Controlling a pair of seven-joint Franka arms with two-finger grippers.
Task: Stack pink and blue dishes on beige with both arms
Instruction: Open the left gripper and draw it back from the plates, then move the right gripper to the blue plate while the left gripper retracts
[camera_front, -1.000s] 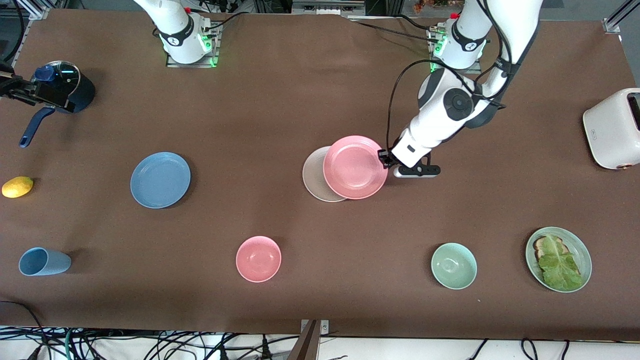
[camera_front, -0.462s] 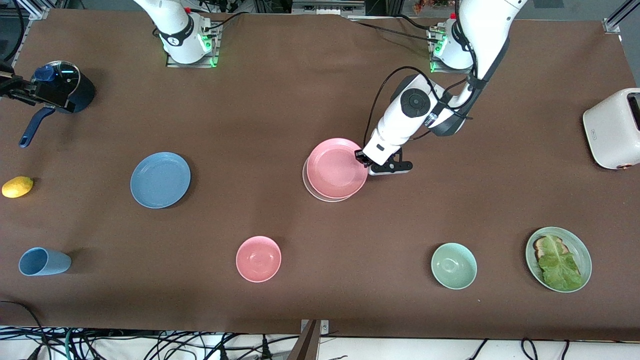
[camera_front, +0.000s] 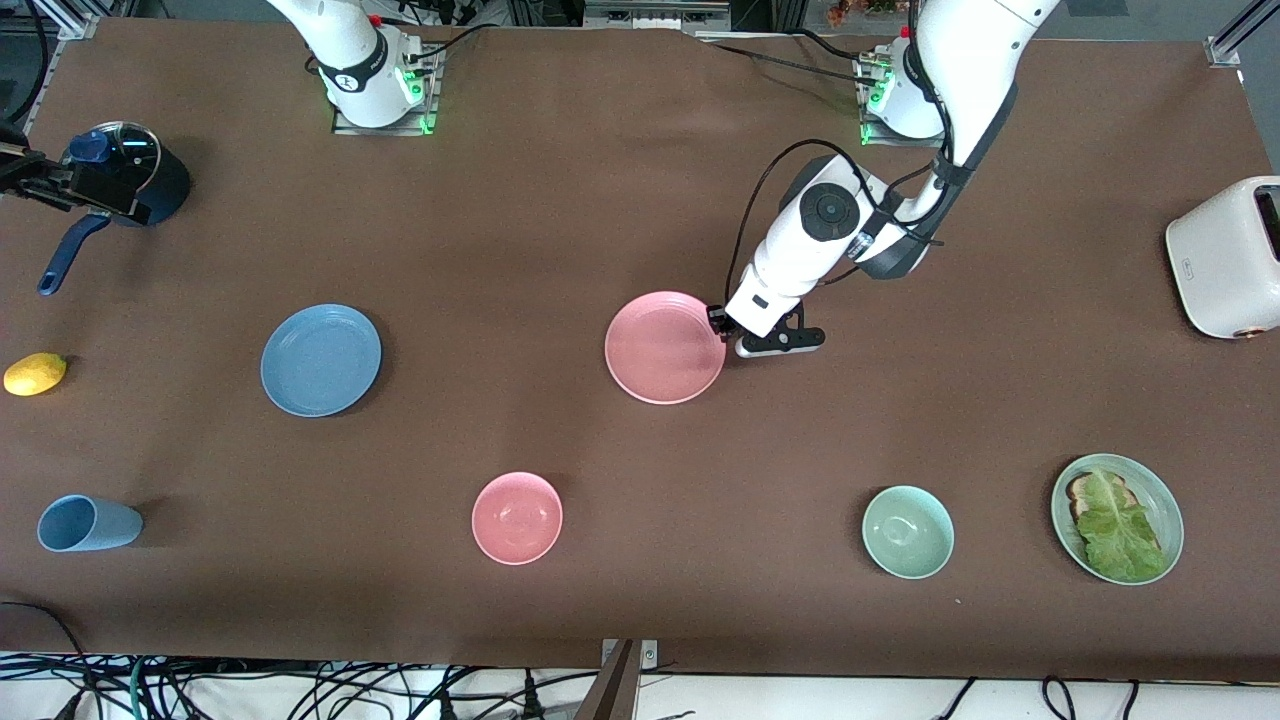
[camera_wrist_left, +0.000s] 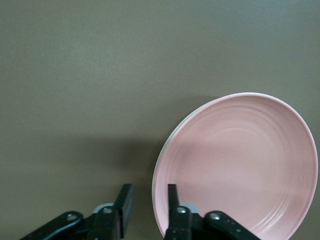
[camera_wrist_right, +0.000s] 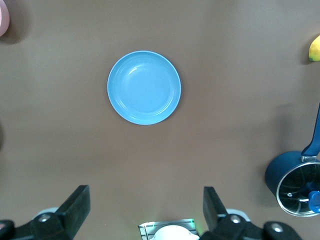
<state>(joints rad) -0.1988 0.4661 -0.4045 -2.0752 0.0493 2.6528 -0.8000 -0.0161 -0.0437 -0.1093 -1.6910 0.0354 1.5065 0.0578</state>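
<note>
The pink plate (camera_front: 665, 347) lies flat at mid-table, right on top of the beige plate, which it covers in the front view. In the left wrist view only a thin pale edge (camera_wrist_left: 158, 165) shows along the pink plate (camera_wrist_left: 240, 165). My left gripper (camera_front: 718, 322) is low at the pink plate's rim on the side toward the left arm's end. It is open (camera_wrist_left: 149, 192), one finger inside the rim, one outside. The blue plate (camera_front: 321, 360) lies alone toward the right arm's end. My right gripper (camera_wrist_right: 145, 210) hangs open high above the table, with the blue plate (camera_wrist_right: 144, 87) in its view, and shows at the left edge of the front view.
Nearer the front camera sit a pink bowl (camera_front: 517, 518), a pale green bowl (camera_front: 908, 532), a green plate with toast and lettuce (camera_front: 1117, 518) and a blue cup (camera_front: 85, 523). A lemon (camera_front: 35, 374) and dark pot (camera_front: 125, 180) are at the right arm's end, a white toaster (camera_front: 1228, 258) at the left arm's.
My left gripper moved the pink plate toward the right arm's end and down; it now covers the beige plate that showed beside it. The right arm has not visibly moved.
</note>
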